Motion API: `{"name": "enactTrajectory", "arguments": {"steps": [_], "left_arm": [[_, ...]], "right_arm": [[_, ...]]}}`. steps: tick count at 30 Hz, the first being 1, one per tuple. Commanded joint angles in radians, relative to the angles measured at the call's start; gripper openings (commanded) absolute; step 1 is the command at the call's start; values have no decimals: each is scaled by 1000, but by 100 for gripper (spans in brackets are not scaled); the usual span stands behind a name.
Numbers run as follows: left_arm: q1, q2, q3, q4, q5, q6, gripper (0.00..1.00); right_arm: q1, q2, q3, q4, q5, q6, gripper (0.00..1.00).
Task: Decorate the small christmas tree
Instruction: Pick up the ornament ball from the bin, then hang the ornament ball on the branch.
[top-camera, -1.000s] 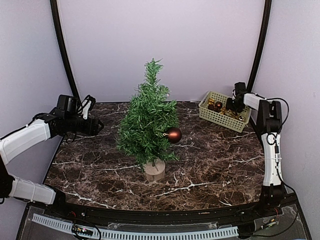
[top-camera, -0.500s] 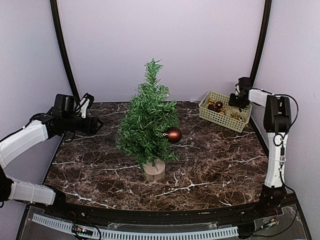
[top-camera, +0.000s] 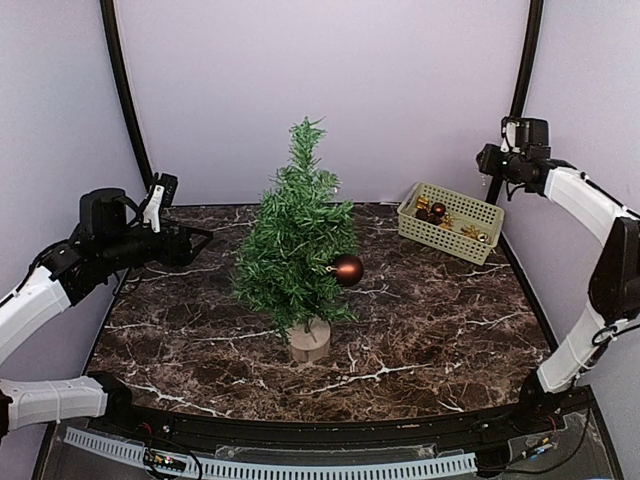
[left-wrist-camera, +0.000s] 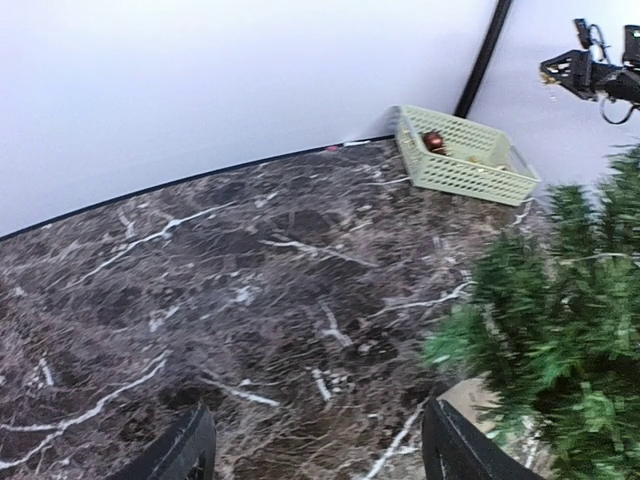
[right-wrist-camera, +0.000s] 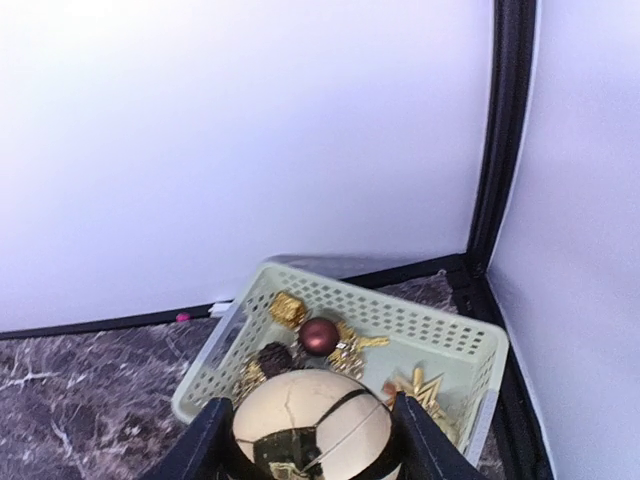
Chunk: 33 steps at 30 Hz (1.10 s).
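Small christmas tree (top-camera: 297, 240) stands mid-surface (top-camera: 430, 320), with one brown bauble (top-camera: 347, 269) on its right side. Right claw (right-wrist-camera: 312, 438), high and far right of the tree above the basket (top-camera: 470, 235), grips a cream bauble (right-wrist-camera: 312, 412). Left claw (left-wrist-camera: 315, 447), left of the tree, gapes wide and empty. Step judged: ornament transfer. Next move calls for hooking the bauble onto a bare branch.

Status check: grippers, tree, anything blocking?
Left gripper open, empty. Right gripper shut on cream ball ornament, raised above basket. Small christmas tree upright, one brown bauble hung. Nothing blocking the tree.
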Motion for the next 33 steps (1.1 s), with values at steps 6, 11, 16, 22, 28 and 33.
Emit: {"name": "enactTrajectory", "arguments": {"steps": [6, 11, 16, 22, 28, 33], "left_arm": [[-217, -157, 22, 72, 36, -194, 69], [-334, -200, 47, 87, -3, -256, 67], [-501, -133, 71, 145, -45, -280, 66], [-732, -4, 167, 222, -143, -220, 66], [-859, 108, 234, 280, -171, -181, 66], [-890, 146, 227, 375, -173, -197, 67]], "right_arm": [[228, -420, -284, 3, -52, 94, 46], [363, -589, -378, 6, -104, 161, 46], [491, -655, -432, 57, -143, 238, 46], [712, -648, -427, 129, -128, 271, 46], [878, -682, -435, 195, -110, 272, 46], [997, -716, -475, 293, -110, 257, 47]]}}
